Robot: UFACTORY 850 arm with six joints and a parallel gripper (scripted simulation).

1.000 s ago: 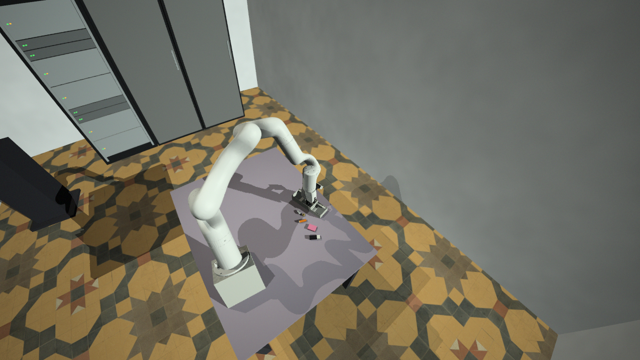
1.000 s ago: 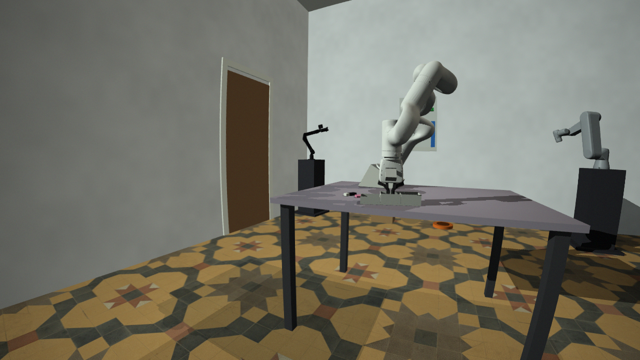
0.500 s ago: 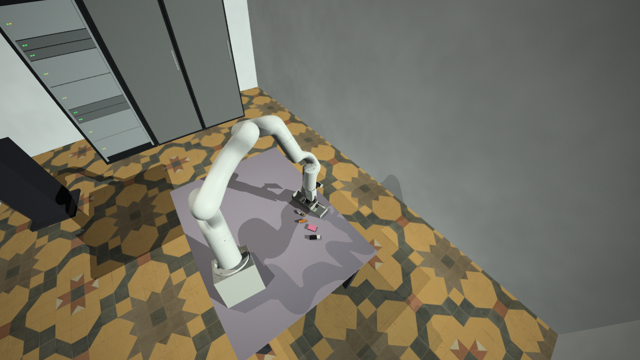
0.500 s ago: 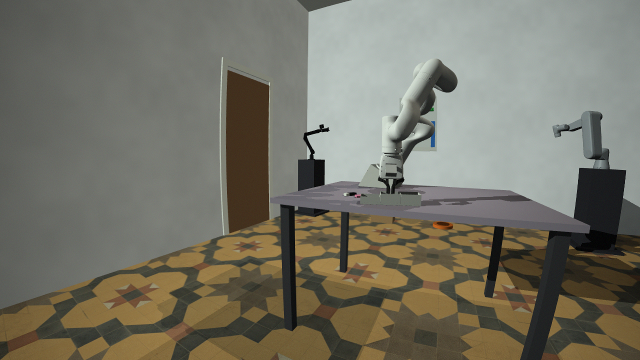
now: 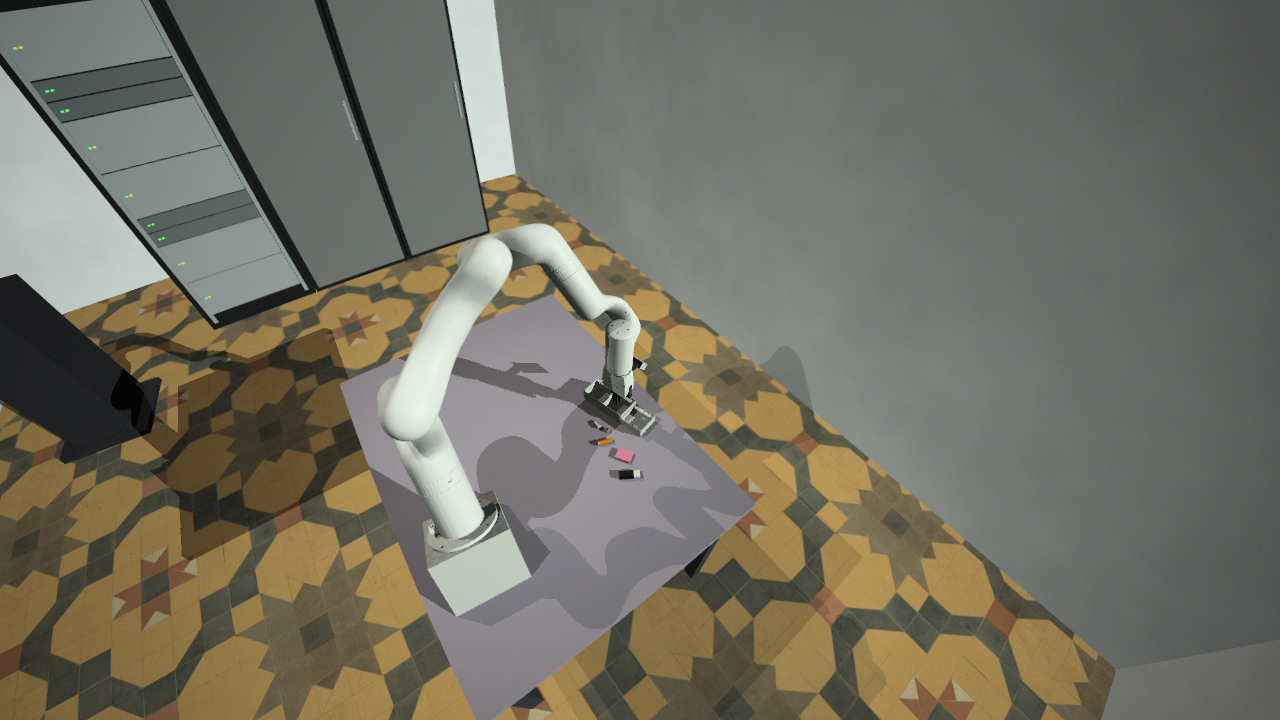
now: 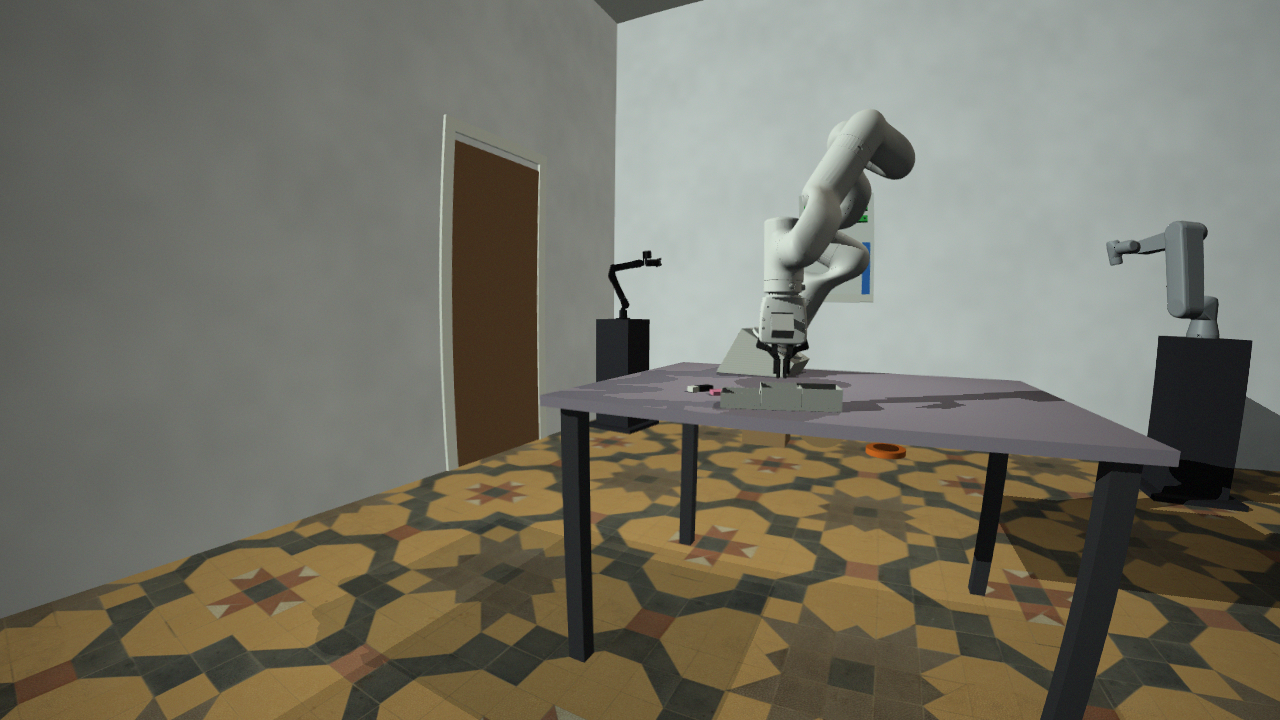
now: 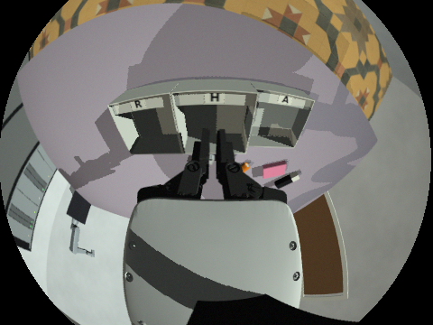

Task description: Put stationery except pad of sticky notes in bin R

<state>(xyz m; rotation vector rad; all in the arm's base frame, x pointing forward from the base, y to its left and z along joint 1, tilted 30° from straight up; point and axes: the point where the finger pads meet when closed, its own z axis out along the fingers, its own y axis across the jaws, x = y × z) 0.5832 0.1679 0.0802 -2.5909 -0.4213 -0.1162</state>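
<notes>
Three joined grey bins marked R [image 7: 147,123], H [image 7: 213,117] and A [image 7: 277,121] stand on the purple table [image 5: 537,447]. My gripper [image 7: 213,140] is shut with nothing seen between the fingers, and hangs a little above the bins over the middle of H; it also shows in the exterior view [image 6: 781,367]. Beside the bins lie a small dark item [image 5: 597,424], an orange item [image 5: 604,440], the pink pad of sticky notes [image 5: 623,454] and a black and white item [image 5: 629,473]. I cannot tell what lies inside the bins.
An orange ring [image 6: 886,449] lies on the floor beyond the table. The arm's base [image 5: 474,555] stands near the middle of one edge of the table. Other robot arms on black stands [image 6: 1194,394] are set off to the sides.
</notes>
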